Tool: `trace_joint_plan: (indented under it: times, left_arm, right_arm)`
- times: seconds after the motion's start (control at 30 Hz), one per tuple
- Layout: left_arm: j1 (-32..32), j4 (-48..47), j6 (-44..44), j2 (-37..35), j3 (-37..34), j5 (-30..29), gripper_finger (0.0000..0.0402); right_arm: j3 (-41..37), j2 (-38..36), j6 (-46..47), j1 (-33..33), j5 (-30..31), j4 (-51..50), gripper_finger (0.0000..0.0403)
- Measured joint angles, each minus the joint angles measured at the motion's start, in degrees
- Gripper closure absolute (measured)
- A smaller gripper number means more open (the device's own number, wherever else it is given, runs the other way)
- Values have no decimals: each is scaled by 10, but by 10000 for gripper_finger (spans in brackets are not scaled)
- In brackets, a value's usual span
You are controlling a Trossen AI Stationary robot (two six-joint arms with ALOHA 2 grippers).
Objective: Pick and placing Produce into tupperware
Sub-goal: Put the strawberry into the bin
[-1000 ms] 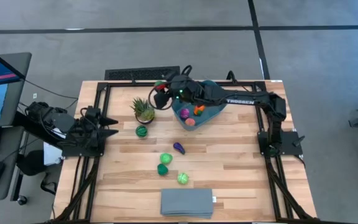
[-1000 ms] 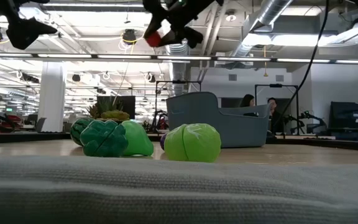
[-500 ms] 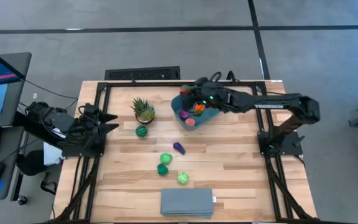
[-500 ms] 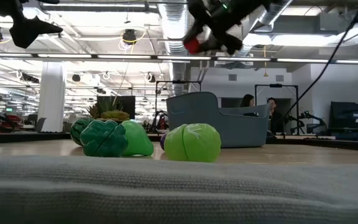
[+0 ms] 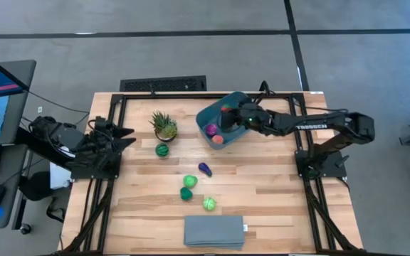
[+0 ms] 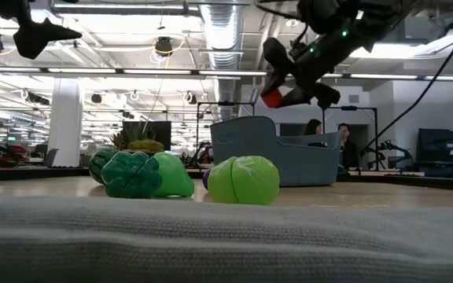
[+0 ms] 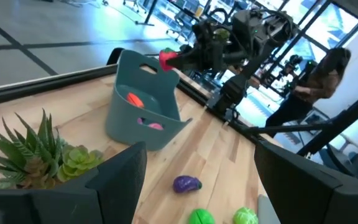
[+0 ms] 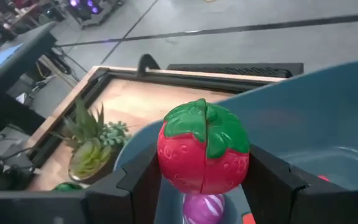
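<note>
The butcher-block table (image 5: pixel 262 192) sits on a grey floor, with an open office hall beyond it in the low view. I have the right gripper (image 8: pixel 205 180) hanging over the teal tupperware (image 5: pixel 208 117), which stands in the upper middle of the high view. Its fingers are part-way closed on a red toy strawberry (image 8: pixel 202 148) with a green cap, pinched from both sides so it hangs clear above the bin's mouth; I judge that is so it can drop straight in. In the low view the strawberry (image 6: pixel 271 97) shows just above the bin's rim.

Already inside the bin I see a magenta piece (image 5: pixel 211 129), a pink one (image 5: pixel 218 139) and something orange.

Still out on the wood: a striped green melon (image 5: pixel 162 150) just below the spiky potted plant (image 5: pixel 164 125), a purple eggplant (image 5: pixel 205 169) in the middle, and three green pieces lower down (image 5: pixel 190 182) (image 5: pixel 186 193) (image 5: pixel 209 204). A grey folded cloth (image 5: pixel 214 232) lies at the bottom edge.

My left gripper (image 5: pixel 123 137) waits at the left edge of the table, its fingers standing apart around nothing.
</note>
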Motion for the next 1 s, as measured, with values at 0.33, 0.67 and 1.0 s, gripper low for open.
trace_joint_plan:
  times: [0.33, 0.67, 1.0]
  left_arm:
    - [0, 7, -6, 0, 0, -25, 116]
    - [0, 5, -17, 0, 0, -40, 116]
    - [0, 5, -17, 0, 0, -53, 116]
  right_arm:
    - [0, 73, 31, -42, -100, 22, 176]
    - [1, 100, 30, -57, -154, 47, 171]
    - [1, 98, 15, -60, -162, 45, 153]
